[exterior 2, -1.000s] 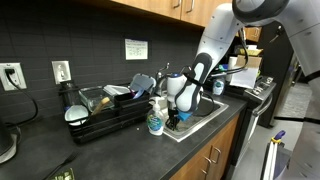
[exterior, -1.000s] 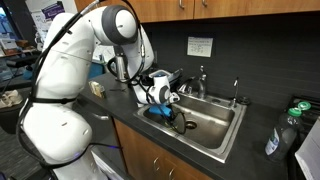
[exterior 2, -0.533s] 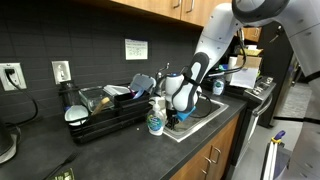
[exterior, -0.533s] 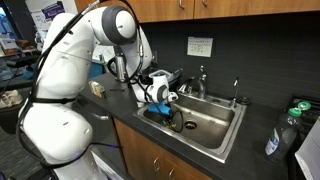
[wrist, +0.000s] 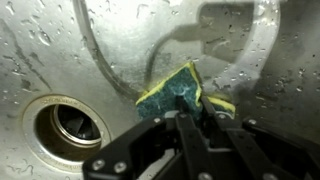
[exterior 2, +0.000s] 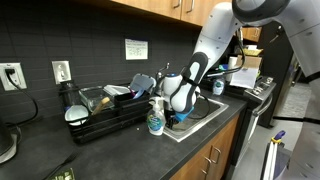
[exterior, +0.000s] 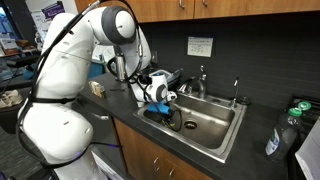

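1. The black Robotiq gripper (wrist: 195, 118) is clenched on a blue-green and yellow rectangular foam sponge (wrist: 180, 92), with its 2 jaws pinched on the sponge's near edge.
2. In the wrist view the sponge juts out just past the fingertips, tilted. It sits low over the floor of the wet stainless-steel sink (wrist: 270, 60). Whether its far corner touches the steel cannot be told.
3. The round metal drain opening (wrist: 68, 125) lies near the sponge, below and to its left in that view, and apart from it.
4. In an exterior view, a chrome faucet (exterior: 201, 80) stands at the sink's back rim, well apart from the gripper.
5. In an exterior view, a clear soap bottle with blue liquid (exterior 2: 155, 121) stands on the dark counter just beside the sink and near the gripper. A black wire dish rack (exterior 2: 100, 126) sits on its far side.
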`<state>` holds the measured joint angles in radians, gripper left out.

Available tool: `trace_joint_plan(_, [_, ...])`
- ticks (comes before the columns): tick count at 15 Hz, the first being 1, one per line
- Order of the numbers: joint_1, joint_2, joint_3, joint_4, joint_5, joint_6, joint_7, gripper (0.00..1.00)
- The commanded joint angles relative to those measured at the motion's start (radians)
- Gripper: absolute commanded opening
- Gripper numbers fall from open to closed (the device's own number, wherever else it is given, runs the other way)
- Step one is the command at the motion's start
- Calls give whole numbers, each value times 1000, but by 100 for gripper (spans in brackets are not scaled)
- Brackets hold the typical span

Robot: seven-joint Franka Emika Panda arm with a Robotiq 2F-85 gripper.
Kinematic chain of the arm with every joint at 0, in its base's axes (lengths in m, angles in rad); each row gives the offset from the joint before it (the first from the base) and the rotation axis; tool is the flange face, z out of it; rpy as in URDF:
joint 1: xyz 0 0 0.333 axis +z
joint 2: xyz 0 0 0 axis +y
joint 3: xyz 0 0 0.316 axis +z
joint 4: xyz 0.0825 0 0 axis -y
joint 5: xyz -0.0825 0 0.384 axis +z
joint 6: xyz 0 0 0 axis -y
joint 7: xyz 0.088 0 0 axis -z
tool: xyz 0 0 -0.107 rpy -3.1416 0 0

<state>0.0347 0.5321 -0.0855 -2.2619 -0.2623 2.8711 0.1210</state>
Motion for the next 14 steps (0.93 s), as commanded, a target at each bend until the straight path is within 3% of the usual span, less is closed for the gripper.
trace_joint_plan(1, [18,13,-39,7,15,10,-25,4])
trace_joint_plan(8, [34,29,-133,23,-12,12,-9,4])
trace_joint_plan(14, [33,43,-112,27,5,18,-20,4])
